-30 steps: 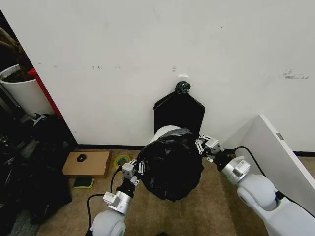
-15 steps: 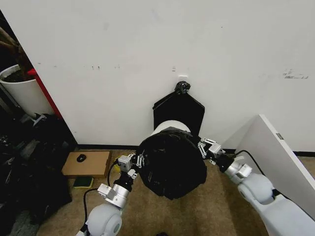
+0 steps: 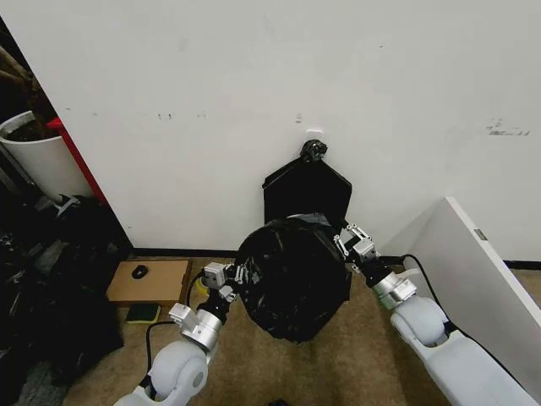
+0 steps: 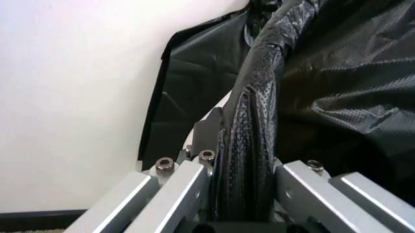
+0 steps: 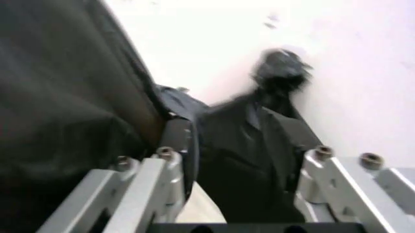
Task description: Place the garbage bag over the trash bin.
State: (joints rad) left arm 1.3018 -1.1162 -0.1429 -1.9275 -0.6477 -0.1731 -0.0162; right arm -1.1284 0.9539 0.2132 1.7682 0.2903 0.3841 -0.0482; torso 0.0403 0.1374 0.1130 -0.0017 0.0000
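A scuffed white wall [image 3: 254, 85] meets tan carpet [image 3: 372, 355] at a dark baseboard [image 3: 182, 252]. A white panel [image 3: 473, 254] leans at right; a cardboard box [image 3: 150, 282] and white plant pot [image 3: 38, 156] sit left.

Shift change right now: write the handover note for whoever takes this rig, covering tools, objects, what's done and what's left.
Left tool: shut on the crinkled glossy black plastic garbage bag, at the bag's left side; the film bunches between its fingers.
Right tool: at the bag's right side, letting go of its edge.
Round white plastic trash bin: hidden under the bag, by the white wall.
Done: bag draped over the bin.
Left: check the rim is wrapped, then release.
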